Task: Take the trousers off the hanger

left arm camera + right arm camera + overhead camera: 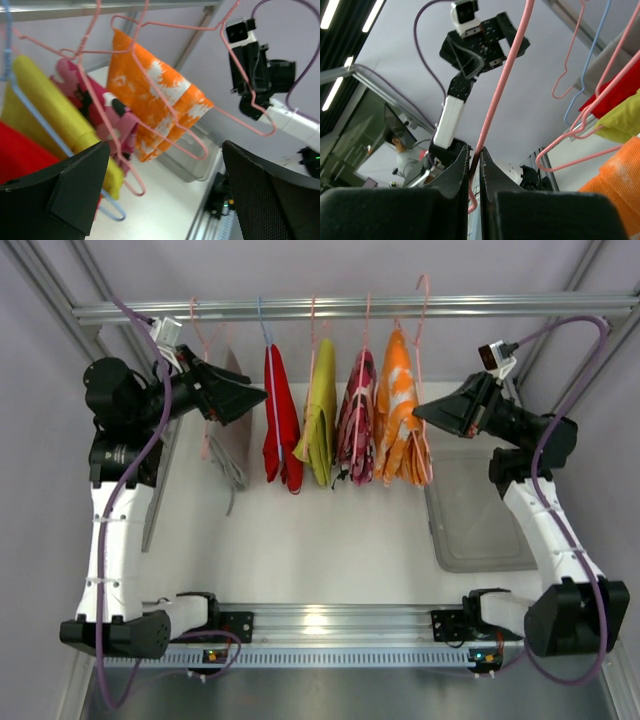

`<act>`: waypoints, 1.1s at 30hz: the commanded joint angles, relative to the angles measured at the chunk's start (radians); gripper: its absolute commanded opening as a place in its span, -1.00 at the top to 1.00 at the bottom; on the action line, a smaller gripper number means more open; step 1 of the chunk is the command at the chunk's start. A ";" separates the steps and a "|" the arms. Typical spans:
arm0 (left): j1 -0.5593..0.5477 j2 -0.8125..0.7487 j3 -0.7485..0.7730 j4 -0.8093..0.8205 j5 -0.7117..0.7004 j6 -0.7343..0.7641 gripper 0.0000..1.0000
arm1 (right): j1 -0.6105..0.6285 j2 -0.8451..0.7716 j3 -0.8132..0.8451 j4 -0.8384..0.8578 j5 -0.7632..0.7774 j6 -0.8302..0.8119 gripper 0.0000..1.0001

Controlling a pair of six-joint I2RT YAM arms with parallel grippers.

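The orange trousers with white blotches (pixel 400 415) hang on a pink hanger from the rail (pixel 350 308), at the right end. The pink camouflage trousers (pixel 355 425) hang just left of them. My right gripper (pixel 425 410) is shut on the wire of the rightmost pink hanger (pixel 500 85), right beside the orange trousers (pixel 620 175); its jaws (pixel 475 152) pinch the wire. My left gripper (pixel 255 395) is open and empty at the left of the row. Its view shows the orange trousers (pixel 160 105) and the camouflage pair (pixel 95 107) beyond its jaws (pixel 165 146).
A red garment (pixel 282 420) and a yellow-green one (pixel 320 415) hang left of the trousers. A grey garment (pixel 232 435) hangs behind my left gripper. A clear plastic bin (pixel 480 510) stands on the white table at the right, under my right arm.
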 commanded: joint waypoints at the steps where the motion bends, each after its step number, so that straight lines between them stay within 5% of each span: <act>1: -0.077 0.028 -0.065 0.347 0.074 -0.307 -0.98 | 0.004 -0.147 -0.039 0.138 0.059 -0.092 1.00; 8: -0.332 0.135 0.009 0.309 -0.006 -0.307 -0.98 | -0.003 -0.264 -0.125 -0.014 0.066 -0.194 1.00; 18: -0.654 0.355 0.153 0.496 -0.031 -0.427 -0.83 | -0.004 -0.405 -0.136 -0.393 0.111 -0.425 1.00; 33: -0.780 0.530 0.188 0.737 -0.176 -0.646 -0.56 | -0.003 -0.456 -0.141 -0.502 0.100 -0.516 1.00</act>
